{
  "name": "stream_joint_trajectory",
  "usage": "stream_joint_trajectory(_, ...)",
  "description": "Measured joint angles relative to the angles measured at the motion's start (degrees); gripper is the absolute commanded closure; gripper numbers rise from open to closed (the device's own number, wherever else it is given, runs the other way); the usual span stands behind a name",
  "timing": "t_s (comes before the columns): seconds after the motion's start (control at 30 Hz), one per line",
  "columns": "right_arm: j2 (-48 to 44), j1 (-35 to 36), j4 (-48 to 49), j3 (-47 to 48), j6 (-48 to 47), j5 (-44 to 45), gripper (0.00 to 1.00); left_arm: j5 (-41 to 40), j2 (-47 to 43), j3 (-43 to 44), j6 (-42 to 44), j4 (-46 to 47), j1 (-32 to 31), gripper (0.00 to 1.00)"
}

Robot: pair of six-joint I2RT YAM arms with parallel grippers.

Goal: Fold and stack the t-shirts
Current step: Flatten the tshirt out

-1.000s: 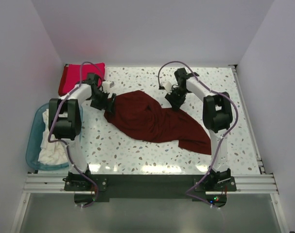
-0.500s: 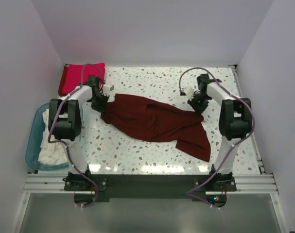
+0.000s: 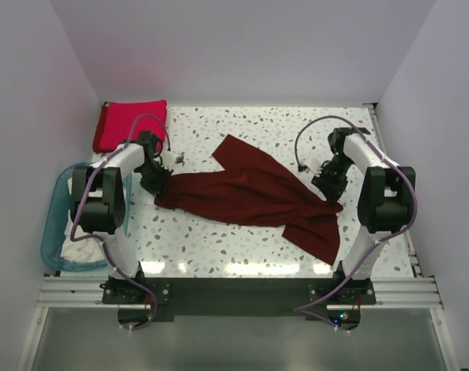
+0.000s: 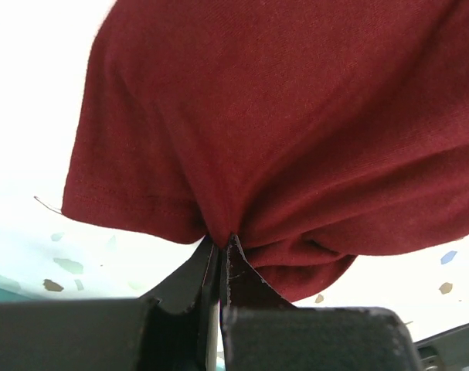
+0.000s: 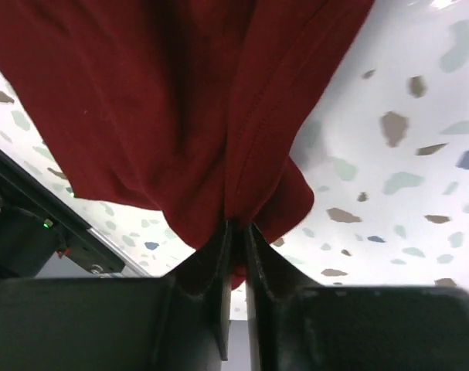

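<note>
The left gripper (image 4: 221, 243) and right gripper (image 5: 236, 228) were each pinching a bunched edge of the dark maroon t-shirt (image 3: 249, 193), which lay rumpled between them across the speckled table (image 3: 219, 239). A crimson t-shirt (image 3: 130, 124) lay just beyond the left gripper.

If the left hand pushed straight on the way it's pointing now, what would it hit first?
The dark maroon t-shirt it is pinching: bunched cloth fills the line ahead of the left hand. Beyond it probably the table, though depth is unclear.
</note>
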Motion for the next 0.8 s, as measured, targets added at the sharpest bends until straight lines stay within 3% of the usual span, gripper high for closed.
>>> stream_joint_trajectory(0.03,1.60,0.00,-1.29,2.38,-0.59,-0.59,0.51,-0.35,0.00,0.00,0.66,-0.11,-0.02,0.99)
stream_joint_trajectory(0.13,6.75,-0.37,-3.63,11.80,-1.31,-3.78,0.41,-1.38,0.04,0.39,1.49,-0.72,-0.02,0.96)
stream_joint_trajectory(0.3,14.01,-0.98,-3.19,30.62,5.88,-12.35,0.42,-1.57,0.55,3.58,1.11,-1.33,-0.02,0.92)
stream_joint_trajectory(0.43,18.43,1.31,5.01,39.69,16.17,-16.02,0.44,-1.51,0.98,5.05,0.35,-1.25,-0.02,0.90)
stream_joint_trajectory(0.6,25.55,8.74,17.42,44.39,26.88,-16.37,0.45,-1.36,2.73,6.47,-1.11,-1.33,0.00,0.87)
stream_joint_trajectory(0.8,34.40,17.09,25.86,47.08,32.15,-14.05,0.43,-1.22,3.58,8.48,-2.29,-1.73,-0.02,0.86)
